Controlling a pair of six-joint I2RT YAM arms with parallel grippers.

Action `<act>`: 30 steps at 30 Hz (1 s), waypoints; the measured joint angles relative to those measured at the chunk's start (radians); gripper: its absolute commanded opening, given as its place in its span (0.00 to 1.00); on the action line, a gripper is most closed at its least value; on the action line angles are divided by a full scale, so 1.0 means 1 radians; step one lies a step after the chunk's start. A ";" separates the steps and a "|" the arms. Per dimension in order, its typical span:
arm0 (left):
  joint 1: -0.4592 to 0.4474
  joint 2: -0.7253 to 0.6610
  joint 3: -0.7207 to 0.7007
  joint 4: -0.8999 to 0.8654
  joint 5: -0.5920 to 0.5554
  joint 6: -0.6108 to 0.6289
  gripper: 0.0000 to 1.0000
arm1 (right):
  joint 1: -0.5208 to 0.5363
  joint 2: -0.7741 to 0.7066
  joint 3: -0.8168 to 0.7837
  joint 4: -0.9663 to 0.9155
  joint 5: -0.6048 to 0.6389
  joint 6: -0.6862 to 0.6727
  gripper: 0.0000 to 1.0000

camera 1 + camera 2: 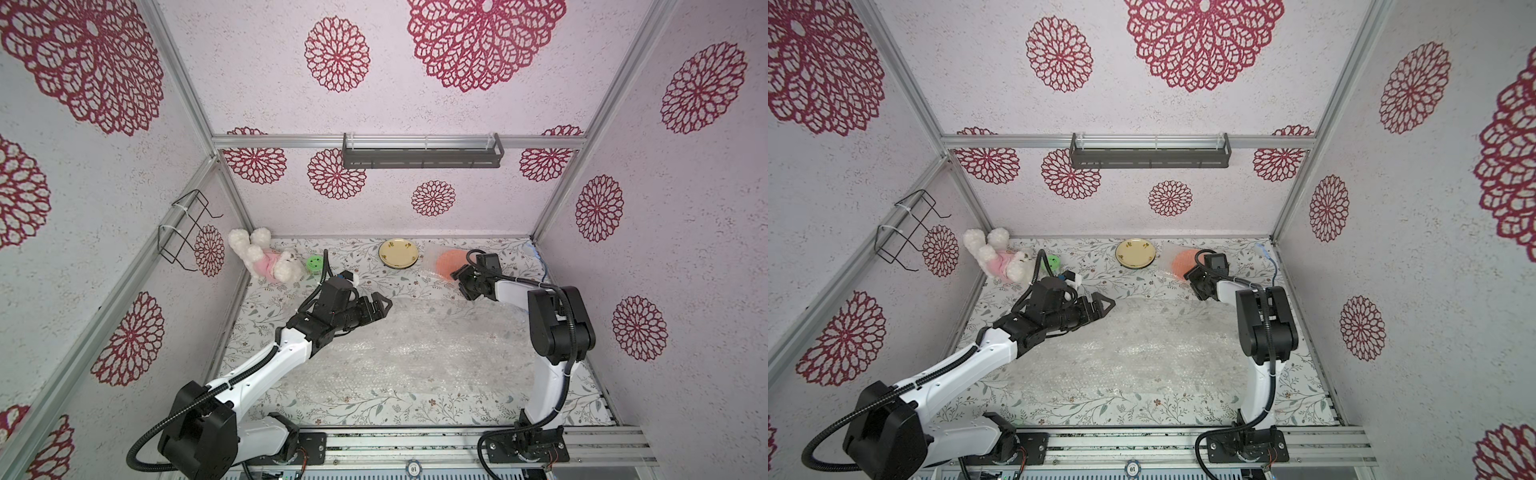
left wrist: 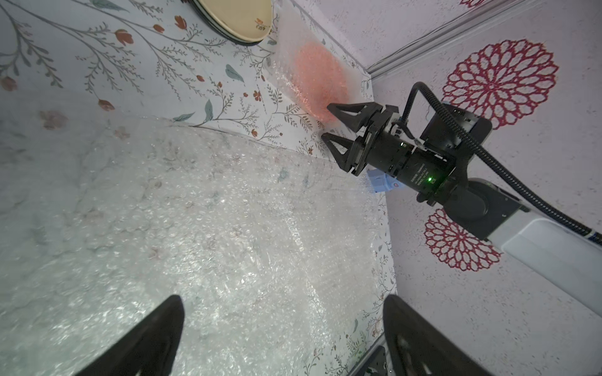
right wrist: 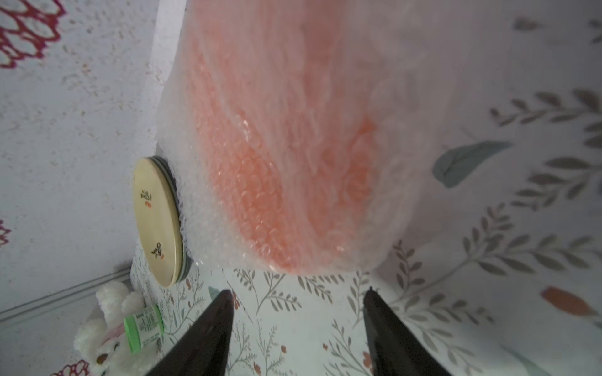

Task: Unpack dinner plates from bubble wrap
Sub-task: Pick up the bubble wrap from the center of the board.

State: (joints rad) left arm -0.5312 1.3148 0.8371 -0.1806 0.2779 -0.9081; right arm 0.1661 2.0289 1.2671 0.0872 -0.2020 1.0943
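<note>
While its jaws stand apart, empty, the right gripper [image 3: 299, 293] faces the round orange plate [image 3: 260, 195] in clear bubble wrap [image 3: 378, 208] by the back wall [image 1: 374, 216]; left gripper [image 2: 283, 299] gapes wide. Wrap likely limp, slippery: pinch a free edge.

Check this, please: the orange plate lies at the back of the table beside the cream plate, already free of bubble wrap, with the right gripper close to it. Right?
Not quite: the orange plate is not free; bubble wrap covers it, as the right wrist view shows. Otherwise yes: it lies at the back beside the cream plate, the right gripper close to it.
</note>
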 measured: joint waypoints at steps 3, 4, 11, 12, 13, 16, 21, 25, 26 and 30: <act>0.002 0.045 -0.014 0.014 0.021 0.000 0.97 | -0.005 0.050 0.050 0.006 0.014 0.037 0.44; 0.002 0.055 -0.016 0.019 0.028 -0.001 0.97 | -0.006 0.060 0.058 0.009 0.017 0.048 0.42; 0.012 0.088 -0.016 0.065 0.072 -0.003 0.97 | -0.010 0.113 0.105 0.021 0.027 0.109 0.32; 0.015 0.088 -0.017 0.073 0.077 -0.005 0.97 | -0.010 0.118 0.112 0.022 0.028 0.115 0.30; 0.019 0.088 -0.019 0.082 0.082 -0.006 0.97 | -0.011 0.123 0.117 0.023 0.032 0.121 0.28; 0.037 0.083 -0.037 0.095 0.093 -0.011 0.97 | -0.012 0.126 0.118 0.023 0.042 0.141 0.23; 0.074 0.030 -0.089 0.092 0.097 -0.022 0.97 | -0.015 0.135 0.114 0.037 0.050 0.187 0.06; 0.090 -0.033 -0.113 0.088 0.088 -0.022 0.97 | -0.023 0.134 0.098 0.097 0.045 0.209 0.00; 0.092 -0.048 -0.120 0.088 0.082 -0.023 0.97 | -0.027 0.132 0.087 0.108 0.040 0.212 0.00; 0.097 -0.091 -0.149 0.086 0.061 -0.023 0.97 | -0.040 0.103 0.068 0.094 0.022 0.190 0.00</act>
State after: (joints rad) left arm -0.4343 1.2236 0.6884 -0.0944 0.3393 -0.9306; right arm 0.1261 2.1323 1.3346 0.1814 -0.1802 1.2839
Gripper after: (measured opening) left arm 0.973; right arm 0.069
